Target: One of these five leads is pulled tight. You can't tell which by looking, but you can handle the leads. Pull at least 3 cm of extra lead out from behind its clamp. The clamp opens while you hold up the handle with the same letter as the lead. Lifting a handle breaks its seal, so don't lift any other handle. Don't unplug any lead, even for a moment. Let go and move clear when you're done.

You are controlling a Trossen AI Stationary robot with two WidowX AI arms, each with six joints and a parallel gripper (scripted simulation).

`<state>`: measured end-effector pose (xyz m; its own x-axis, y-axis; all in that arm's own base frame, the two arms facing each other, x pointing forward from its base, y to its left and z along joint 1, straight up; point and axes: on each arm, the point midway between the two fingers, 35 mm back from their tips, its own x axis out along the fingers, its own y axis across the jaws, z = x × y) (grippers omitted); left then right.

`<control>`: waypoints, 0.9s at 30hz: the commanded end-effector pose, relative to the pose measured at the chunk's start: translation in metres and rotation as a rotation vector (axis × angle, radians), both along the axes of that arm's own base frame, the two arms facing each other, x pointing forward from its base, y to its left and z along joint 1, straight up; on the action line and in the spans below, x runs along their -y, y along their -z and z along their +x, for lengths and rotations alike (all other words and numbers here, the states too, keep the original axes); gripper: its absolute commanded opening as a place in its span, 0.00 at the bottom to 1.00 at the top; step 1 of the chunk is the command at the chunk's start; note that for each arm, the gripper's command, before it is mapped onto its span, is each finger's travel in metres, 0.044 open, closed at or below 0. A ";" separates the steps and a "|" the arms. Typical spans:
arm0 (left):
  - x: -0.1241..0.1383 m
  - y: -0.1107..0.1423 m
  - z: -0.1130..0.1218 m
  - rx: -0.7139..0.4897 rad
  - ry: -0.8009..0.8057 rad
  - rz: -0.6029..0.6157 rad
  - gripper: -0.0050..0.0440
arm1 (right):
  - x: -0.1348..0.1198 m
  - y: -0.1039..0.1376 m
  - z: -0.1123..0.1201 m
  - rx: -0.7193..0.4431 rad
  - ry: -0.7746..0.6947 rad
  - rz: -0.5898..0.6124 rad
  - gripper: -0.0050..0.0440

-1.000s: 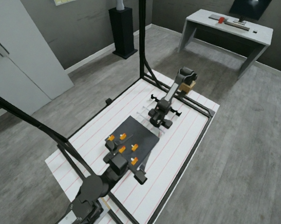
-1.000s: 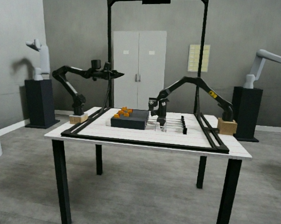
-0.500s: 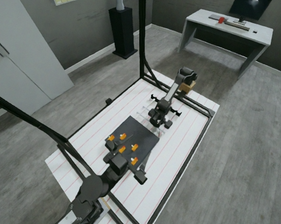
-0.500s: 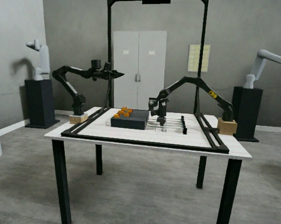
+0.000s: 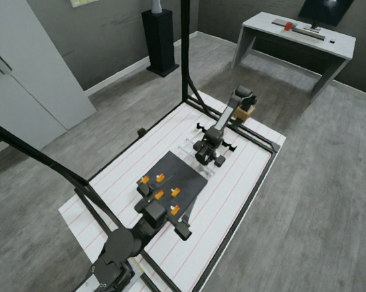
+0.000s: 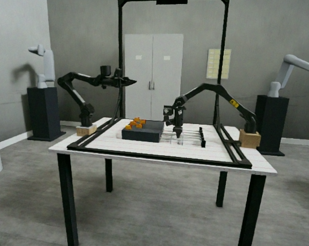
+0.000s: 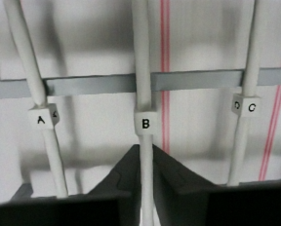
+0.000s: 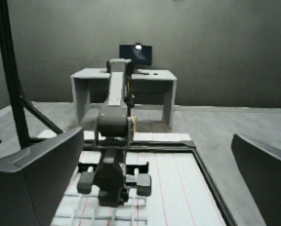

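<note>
The left tool (image 5: 207, 155) (image 6: 178, 135) (image 7: 142, 150) (image 8: 115, 207) grasps lead B (image 7: 141, 58), its letter tag (image 7: 145, 123) at twelve o'clock in the wrist view; the right tool (image 5: 164, 211) (image 6: 135, 81) (image 8: 158, 137) is released.

This place looks like a robotics lab. Two black arms (image 5: 226, 114) (image 6: 86, 80) are mounted at a counter (image 5: 122, 167) (image 6: 159, 155) under a black metal frame (image 5: 185, 47) (image 6: 120, 39), and pale robot arms (image 6: 48, 65) (image 6: 283, 70) stand on dark pedestals (image 5: 159, 43) (image 6: 43, 113) (image 6: 272, 124) near the grey walls. There is also a desk (image 5: 265, 27) (image 8: 93, 73) with a monitor (image 5: 326, 8) (image 8: 128, 54), and a tall cabinet (image 5: 31, 80) (image 6: 138, 82).
</note>
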<state>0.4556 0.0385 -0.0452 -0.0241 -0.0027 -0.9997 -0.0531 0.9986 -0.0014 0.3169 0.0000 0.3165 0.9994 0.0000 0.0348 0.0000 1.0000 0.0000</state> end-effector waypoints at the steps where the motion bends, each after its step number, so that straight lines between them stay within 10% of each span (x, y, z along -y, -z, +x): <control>1: -0.001 -0.021 0.007 0.043 0.000 0.004 0.00 | 0.000 -0.007 -0.001 0.016 0.000 0.000 1.00; 27: 0.000 -0.044 0.003 0.016 0.000 0.001 0.00 | 0.000 -0.007 -0.001 0.016 0.000 0.000 1.00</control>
